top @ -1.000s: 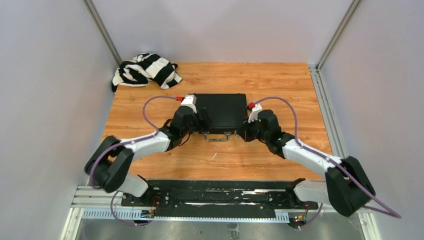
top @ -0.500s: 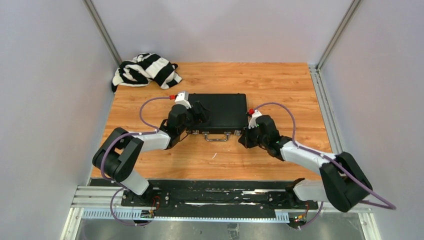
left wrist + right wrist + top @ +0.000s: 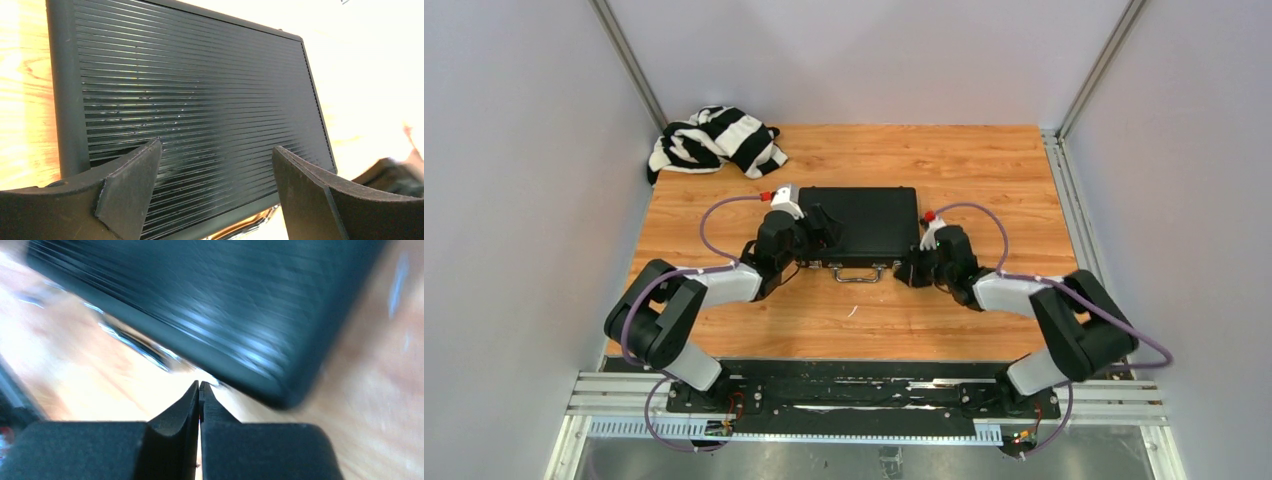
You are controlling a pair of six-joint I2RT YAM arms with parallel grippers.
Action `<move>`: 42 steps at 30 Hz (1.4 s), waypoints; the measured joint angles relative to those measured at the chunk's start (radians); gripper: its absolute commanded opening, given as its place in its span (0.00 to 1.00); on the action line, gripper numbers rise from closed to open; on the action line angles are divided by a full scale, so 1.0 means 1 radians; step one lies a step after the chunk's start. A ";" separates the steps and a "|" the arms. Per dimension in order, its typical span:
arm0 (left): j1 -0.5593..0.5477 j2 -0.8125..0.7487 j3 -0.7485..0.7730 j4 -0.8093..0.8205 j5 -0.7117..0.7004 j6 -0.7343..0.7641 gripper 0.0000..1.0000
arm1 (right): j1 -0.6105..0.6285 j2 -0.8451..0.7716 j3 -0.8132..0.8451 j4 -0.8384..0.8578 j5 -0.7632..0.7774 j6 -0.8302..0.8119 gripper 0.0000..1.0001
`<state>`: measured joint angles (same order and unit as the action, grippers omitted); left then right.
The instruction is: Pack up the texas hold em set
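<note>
The black briefcase [image 3: 864, 222] lies shut on the wooden table, its silver handle [image 3: 857, 272] facing the arms. Chips, cards, dice and dealer buttons are out of view. My left gripper [image 3: 822, 234] is open over the case's left front corner. In the left wrist view its fingers [image 3: 217, 170] stand wide apart above the ribbed lid [image 3: 200, 90], holding nothing. My right gripper [image 3: 911, 270] is shut and empty at the case's right front corner. In the right wrist view its tip [image 3: 199, 386] sits just before the blurred case edge [image 3: 225, 305], near a silver latch [image 3: 135, 342].
A black-and-white striped cloth [image 3: 714, 140] lies crumpled at the table's [image 3: 984, 160] far left corner. Grey walls and metal frame posts close in the left, right and back sides. The arms' base rail [image 3: 854, 385] runs along the near edge.
The right arm has folded in, its elbow swinging left and its gripper edging toward the case's right front corner. The left arm drew in slightly. The case has not moved.
</note>
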<state>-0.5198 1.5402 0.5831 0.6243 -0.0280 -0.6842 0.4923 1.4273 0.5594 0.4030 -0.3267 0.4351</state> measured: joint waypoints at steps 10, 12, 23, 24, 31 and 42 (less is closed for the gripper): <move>0.000 -0.047 -0.024 -0.027 0.009 0.001 0.86 | -0.063 0.171 -0.115 0.249 -0.050 0.105 0.00; -0.006 -0.098 -0.048 -0.059 0.009 0.013 0.74 | -0.063 0.129 -0.117 0.200 -0.055 0.103 0.01; -0.040 -0.428 -0.179 -0.227 0.161 0.038 0.00 | -0.062 -0.108 -0.072 0.018 -0.068 0.055 0.01; -0.040 -0.443 -0.175 -0.224 0.180 0.037 0.00 | -0.062 -0.090 -0.072 0.018 -0.072 0.055 0.01; -0.040 -0.438 -0.132 -0.198 0.241 0.034 0.00 | -0.062 0.028 -0.110 0.058 -0.108 0.088 0.01; 0.126 0.196 -0.329 0.398 0.384 -0.148 0.00 | -0.062 -0.012 -0.114 0.035 -0.109 0.073 0.01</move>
<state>-0.3939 1.7367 0.2539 1.0222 0.3561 -0.8322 0.4305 1.4151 0.4454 0.4381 -0.4362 0.5083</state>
